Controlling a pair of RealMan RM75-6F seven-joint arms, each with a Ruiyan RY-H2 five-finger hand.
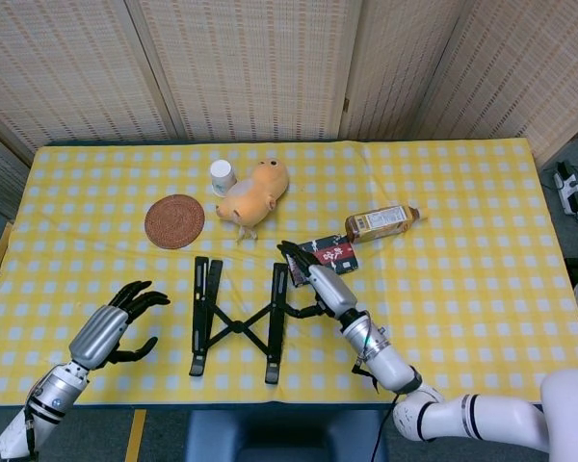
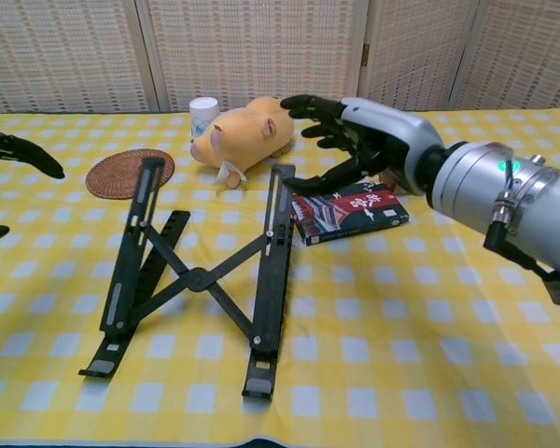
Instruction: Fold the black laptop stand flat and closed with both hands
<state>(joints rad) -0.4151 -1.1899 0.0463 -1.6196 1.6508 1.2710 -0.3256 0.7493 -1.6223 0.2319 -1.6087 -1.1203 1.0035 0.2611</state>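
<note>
The black laptop stand [image 1: 236, 323] lies low on the yellow checked cloth near the front edge. Its two long rails are spread apart and joined by crossed links [image 2: 198, 278]. My right hand [image 1: 315, 276] hovers open past the far end of the right rail, fingers spread and holding nothing. In the chest view, this right hand [image 2: 359, 138] is raised above a black and red packet. My left hand [image 1: 111, 328] is open to the left of the stand, clear of it. Only the left hand's fingertips [image 2: 14, 149] show at the chest view's left edge.
Beyond the stand are a black and red packet [image 1: 323, 258], a lying drink bottle [image 1: 383, 222], an orange plush animal [image 1: 253, 192], a small white cup [image 1: 222, 176] and a round woven coaster [image 1: 174, 221]. The table's front edge [image 1: 270, 402] runs just below the stand.
</note>
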